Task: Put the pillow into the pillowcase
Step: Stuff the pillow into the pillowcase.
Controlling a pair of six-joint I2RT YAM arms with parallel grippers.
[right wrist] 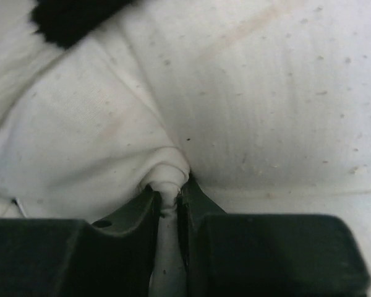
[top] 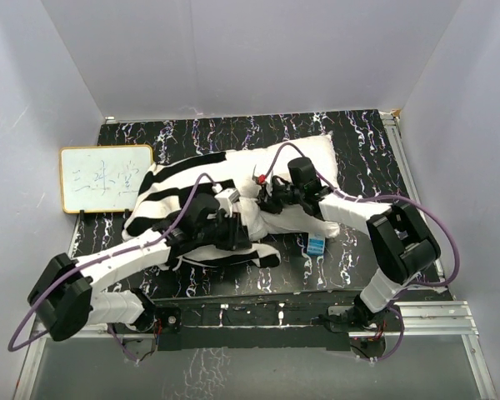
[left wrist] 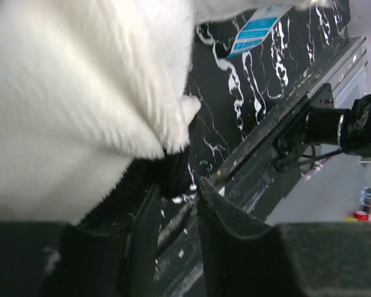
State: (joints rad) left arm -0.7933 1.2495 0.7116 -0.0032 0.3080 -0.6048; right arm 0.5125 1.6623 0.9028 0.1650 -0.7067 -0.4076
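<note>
The striped black-and-white pillowcase (top: 171, 187) lies left of centre on the dark marble table. The white pillow (top: 304, 158) sticks out of it toward the back right. My left gripper (top: 236, 233) is at the pillowcase's near edge. In the left wrist view (left wrist: 176, 185) its jaws stand narrowly apart, with a black fold of the furry pillowcase (left wrist: 80, 93) between the tips. My right gripper (top: 262, 200) rests on the pillow. In the right wrist view (right wrist: 169, 192) it is shut on a pinched fold of the pillow (right wrist: 266, 111), and a black patch of pillowcase (right wrist: 68, 18) shows at the top left.
A small whiteboard (top: 106, 177) stands at the table's left edge. A blue label (top: 316, 245) lies near the pillow's front edge and also shows in the left wrist view (left wrist: 256, 28). A metal rail (top: 275, 312) runs along the near edge. White walls enclose the table.
</note>
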